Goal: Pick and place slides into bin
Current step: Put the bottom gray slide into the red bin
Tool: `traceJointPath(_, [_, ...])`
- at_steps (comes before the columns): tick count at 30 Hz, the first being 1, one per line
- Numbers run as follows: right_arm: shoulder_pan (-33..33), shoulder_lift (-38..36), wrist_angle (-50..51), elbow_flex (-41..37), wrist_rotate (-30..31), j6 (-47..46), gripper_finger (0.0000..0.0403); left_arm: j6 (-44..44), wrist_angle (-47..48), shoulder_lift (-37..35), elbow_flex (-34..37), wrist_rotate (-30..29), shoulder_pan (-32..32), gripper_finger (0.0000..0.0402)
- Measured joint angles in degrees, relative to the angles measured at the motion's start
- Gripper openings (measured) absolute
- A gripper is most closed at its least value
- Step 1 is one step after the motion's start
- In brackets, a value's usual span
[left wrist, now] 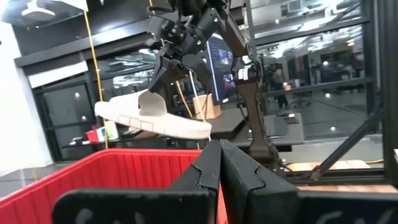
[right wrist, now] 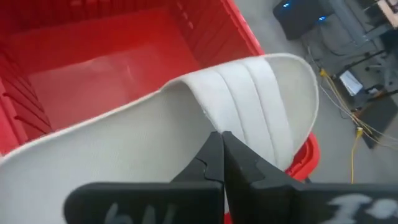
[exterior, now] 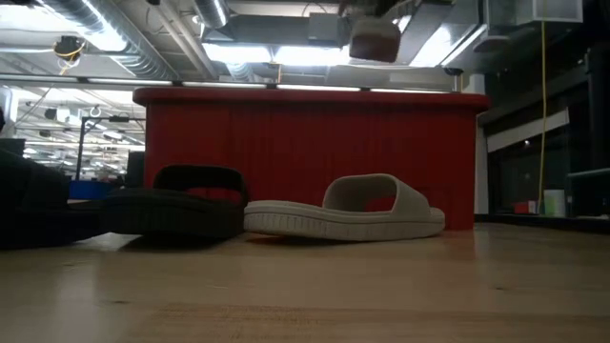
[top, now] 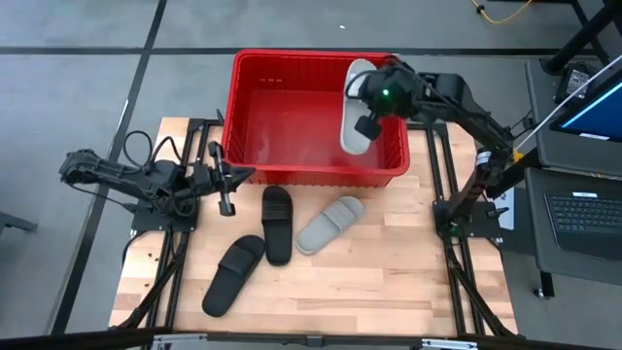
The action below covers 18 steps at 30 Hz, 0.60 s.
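Note:
The red bin (top: 292, 122) stands at the table's far edge. My right gripper (top: 368, 119) is over the bin's right part, shut on a light grey slide (top: 356, 102), which also shows in the left wrist view (left wrist: 152, 118). A second grey slide (top: 330, 226) and two black slides (top: 277, 224) (top: 233, 275) lie sole down on the table in front of the bin. My left gripper (top: 229, 183) is shut and empty, just off the bin's near left corner. My right gripper pinches the grey slide's wide strap at its edge (right wrist: 210, 121) between its two fingers. The fingers come at a slant, about halfway between straight down and level. The slide is lifted clear above the bin, sole down and nearly level (left wrist: 180, 127).
The bin's floor (right wrist: 93, 74) is bare red plastic where it shows. In the low view the grey slide (exterior: 348, 214) and a black slide (exterior: 176, 205) lie before the bin's near wall (exterior: 305, 152). Bare wood shows at the table's near and right parts. A laptop (top: 588, 219) sits off the table's right.

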<state>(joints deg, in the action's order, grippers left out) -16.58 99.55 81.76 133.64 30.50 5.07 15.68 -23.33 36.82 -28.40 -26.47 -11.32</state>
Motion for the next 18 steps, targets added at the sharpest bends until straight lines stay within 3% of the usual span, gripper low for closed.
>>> traceJointPath(18, [-10.71,4.4,-0.37,0.0,-10.8,7.69,0.0,0.09,0.82,0.0,0.0,0.01,5.43,0.0004])
